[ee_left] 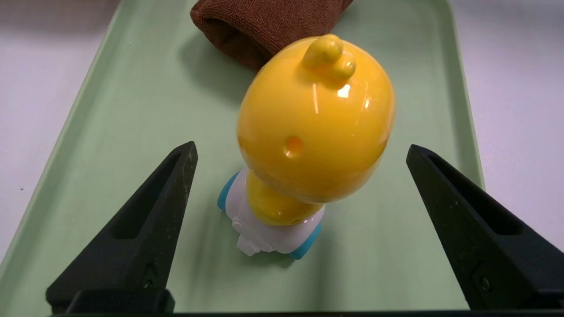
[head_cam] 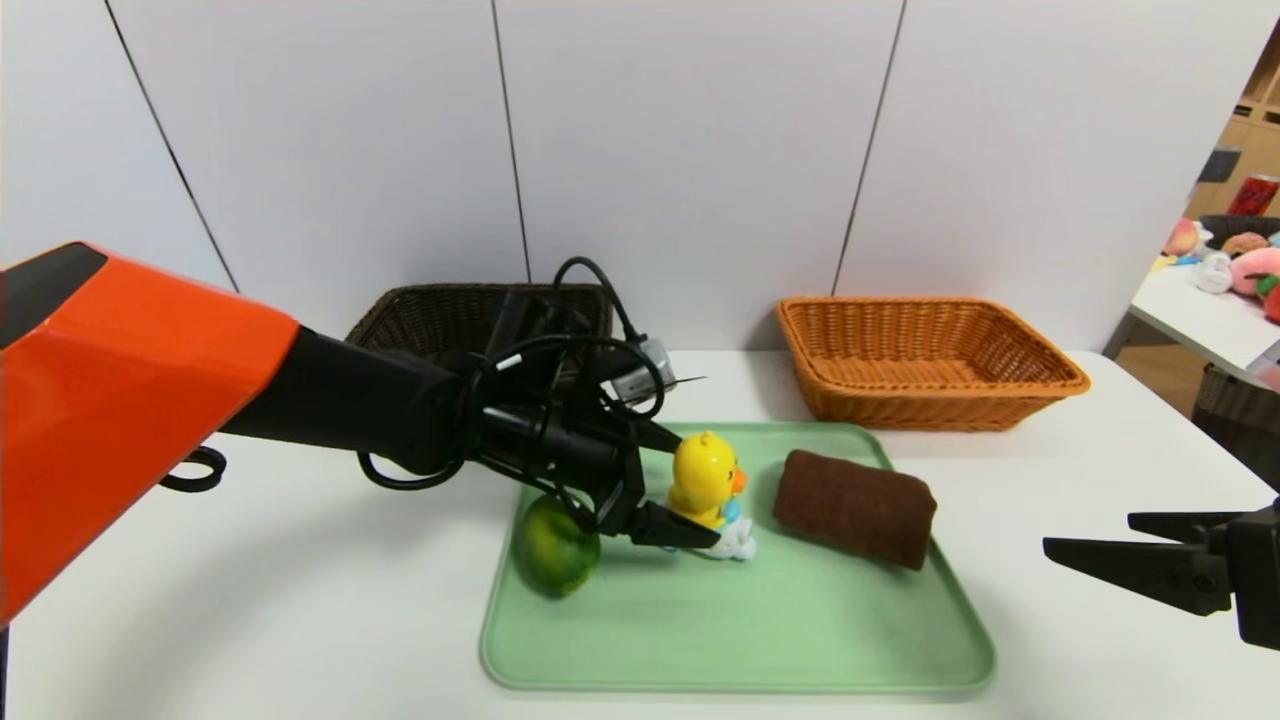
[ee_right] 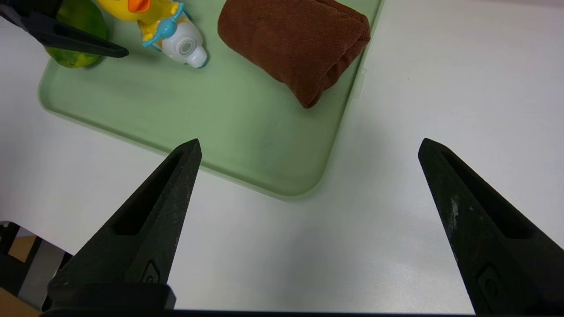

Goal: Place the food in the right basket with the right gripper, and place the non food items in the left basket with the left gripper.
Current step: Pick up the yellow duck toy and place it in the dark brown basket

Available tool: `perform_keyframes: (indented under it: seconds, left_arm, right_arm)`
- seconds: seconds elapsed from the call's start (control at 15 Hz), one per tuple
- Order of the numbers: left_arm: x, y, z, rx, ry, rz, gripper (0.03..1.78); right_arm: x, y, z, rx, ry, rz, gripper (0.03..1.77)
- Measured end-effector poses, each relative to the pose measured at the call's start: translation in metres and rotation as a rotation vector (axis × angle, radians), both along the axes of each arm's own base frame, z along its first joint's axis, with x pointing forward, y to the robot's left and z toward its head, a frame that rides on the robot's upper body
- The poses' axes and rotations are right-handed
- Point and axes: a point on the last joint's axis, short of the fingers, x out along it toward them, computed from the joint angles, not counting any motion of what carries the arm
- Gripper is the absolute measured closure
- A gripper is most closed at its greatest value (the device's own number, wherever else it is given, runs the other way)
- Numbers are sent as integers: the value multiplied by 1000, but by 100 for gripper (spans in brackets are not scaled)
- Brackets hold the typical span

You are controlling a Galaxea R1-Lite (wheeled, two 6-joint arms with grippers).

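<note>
I have the left claw (head_cam: 668, 490) at the centre of the head frame, its two black fingers spread wide apart on either side of the glossy yellow plastic duck toy on a white and blue wheeled base (head_cam: 708, 492). In the left wrist frame the same left claw (ee_left: 301, 152) brackets the toy (ee_left: 315, 127), with clear space between each fingertip and the round yellow head; nothing is gripped yet. The toy stands on the pale green plastic tray (head_cam: 740, 630), just right of the round green citrus fruit (head_cam: 555, 545) and left of the rolled dark brown cloth (head_cam: 855, 507). The step in hand, as I judge it, is to grasp the toy for the dark brown wicker basket (head_cam: 450, 315) at upper left of centre. To do it well, I would centre the fingers on the widest part of the head or drop to the narrower body, since the smooth curved shell may slip out under a squeeze. Close slowly, check that both fingers bear evenly, and lift straight up before swinging away, keeping clear of the fruit beside the near finger. The right claw (head_cam: 1120, 555) waits at the lower right edge over the white bench (head_cam: 250, 600), fingers apart and holding nothing; the orange wicker basket (head_cam: 925, 360) sits at upper right.
</note>
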Motion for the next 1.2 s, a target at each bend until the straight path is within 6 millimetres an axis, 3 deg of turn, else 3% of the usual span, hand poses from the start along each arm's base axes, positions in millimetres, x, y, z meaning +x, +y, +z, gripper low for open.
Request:
perform_keyframes:
  seconds: [1.2]
  left_arm:
    - [11,-17,-23,50,-10,-52,12]
  right_arm:
    - [-1,0,0,2,-4,-1,10]
